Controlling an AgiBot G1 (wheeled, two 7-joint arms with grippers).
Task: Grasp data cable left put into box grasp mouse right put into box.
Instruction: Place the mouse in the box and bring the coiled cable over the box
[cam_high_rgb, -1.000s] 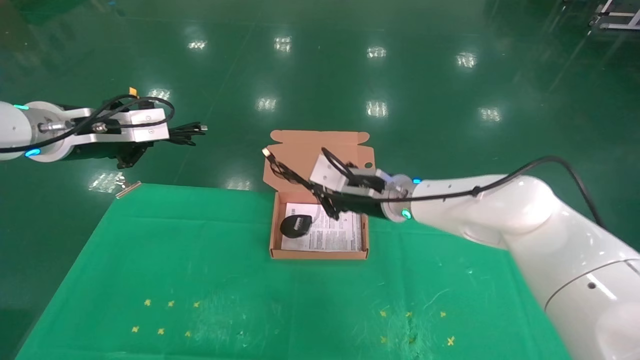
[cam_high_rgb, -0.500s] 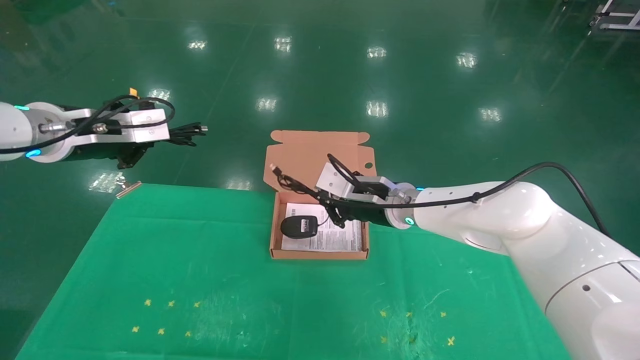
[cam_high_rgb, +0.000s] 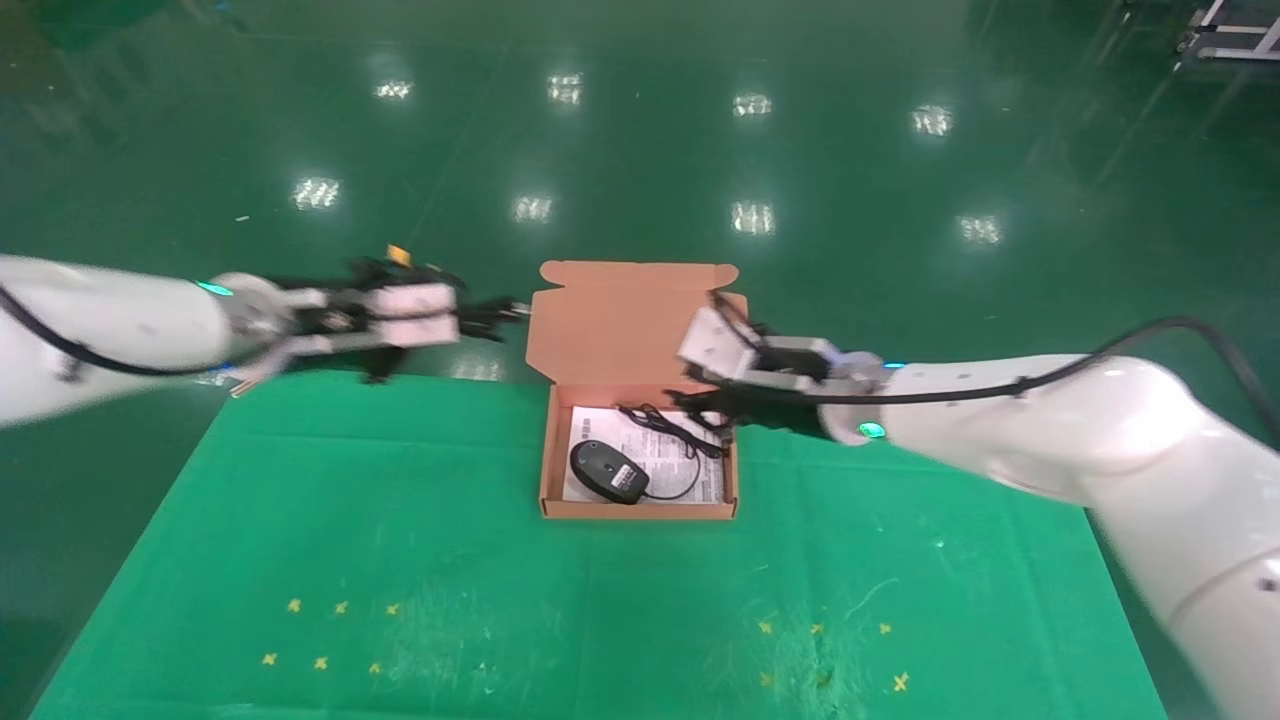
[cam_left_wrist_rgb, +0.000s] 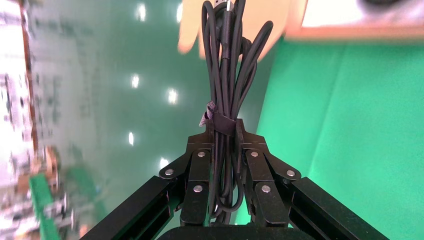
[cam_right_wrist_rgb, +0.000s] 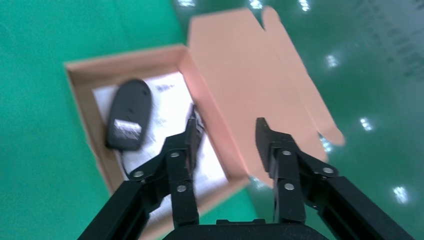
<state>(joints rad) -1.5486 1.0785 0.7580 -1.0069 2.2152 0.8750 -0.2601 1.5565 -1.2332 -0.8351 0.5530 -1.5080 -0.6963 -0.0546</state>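
The left gripper (cam_left_wrist_rgb: 224, 150) clamps the thin black bundled data cable (cam_left_wrist_rgb: 226, 75) at its tied waist, the stiffest hold on something light and floppy, at nine o'clock of the orange-brown cardboard box (cam_high_rgb: 548, 440). The small black oval mouse (cam_high_rgb: 607, 472) lies inside; the right gripper (cam_right_wrist_rgb: 226, 135) hangs open, empty.
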